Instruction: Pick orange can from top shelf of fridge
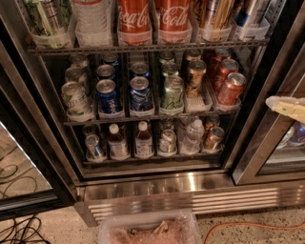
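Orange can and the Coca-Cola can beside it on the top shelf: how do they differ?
The orange can is shiny copper-gold; the Coca-Cola can is red with white script. The orange can stands farther right, nearer the hand, which hovers lower at the right edge. Both stand upright in clear trays on the top shelf, tops cropped.
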